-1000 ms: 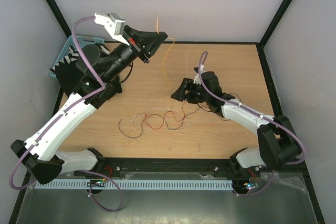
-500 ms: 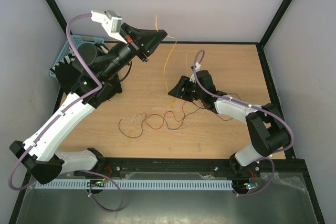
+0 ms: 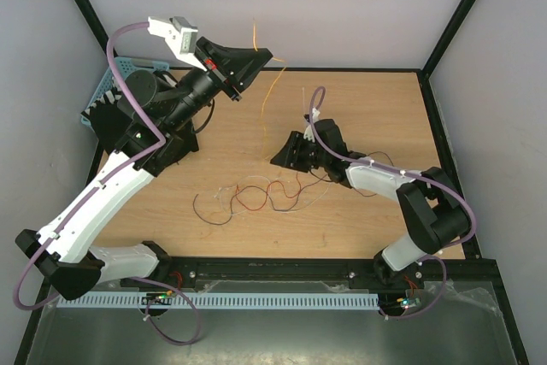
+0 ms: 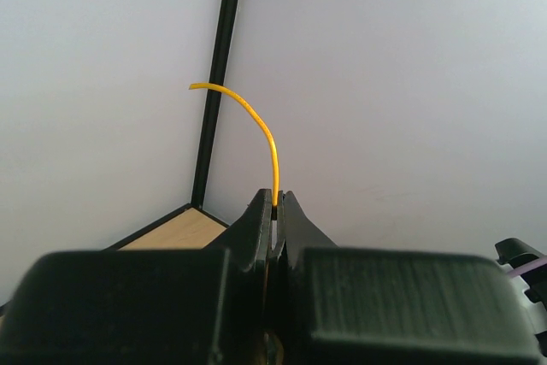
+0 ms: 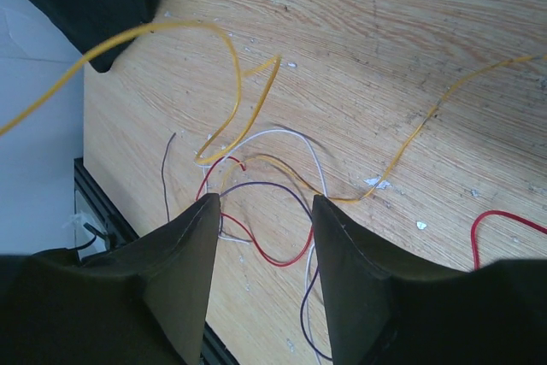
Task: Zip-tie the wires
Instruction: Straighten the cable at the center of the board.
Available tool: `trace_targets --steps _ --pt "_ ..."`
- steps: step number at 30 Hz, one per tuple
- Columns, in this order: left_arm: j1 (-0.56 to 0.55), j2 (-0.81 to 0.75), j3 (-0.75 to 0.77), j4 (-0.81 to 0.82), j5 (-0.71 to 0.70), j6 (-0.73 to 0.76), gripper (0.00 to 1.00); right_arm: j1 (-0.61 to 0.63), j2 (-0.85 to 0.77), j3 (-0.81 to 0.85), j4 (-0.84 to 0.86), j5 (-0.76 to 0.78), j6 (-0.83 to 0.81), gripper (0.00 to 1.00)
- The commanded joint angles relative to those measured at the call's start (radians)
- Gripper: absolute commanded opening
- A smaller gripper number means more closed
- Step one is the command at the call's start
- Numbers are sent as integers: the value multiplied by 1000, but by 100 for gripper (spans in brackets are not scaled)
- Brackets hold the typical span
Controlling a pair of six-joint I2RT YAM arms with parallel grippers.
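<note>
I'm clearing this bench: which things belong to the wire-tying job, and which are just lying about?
Job: tangled wires; yellow wire pinched in the left tool; right tool, open above the tangle.
Lying about: blue basket, far left.

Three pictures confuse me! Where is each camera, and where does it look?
Top: above and behind, looks down on table, left arm, right arm, wires.
Left wrist: faces the wall past its shut left gripper, pinching the yellow wire.
Right wrist: looks down past its open right gripper at wires.
Shared: the yellow wire shows in all three.
</note>
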Motion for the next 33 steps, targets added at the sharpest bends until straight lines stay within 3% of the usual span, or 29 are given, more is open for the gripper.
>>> trace_targets --steps 1,15,28,33 --pt "-6 -24 35 18 1 -3 0 4 6 30 19 -8 -1 57" --pt "-9 -25 43 15 3 -10 0 4 10 102 -30 78 -38 60" --pt "-31 -31 47 15 1 -24 0 5 79 102 -9 38 -44 33" --pt "-31 -34 49 15 -2 -14 0 5 78 97 -9 12 -31 33"
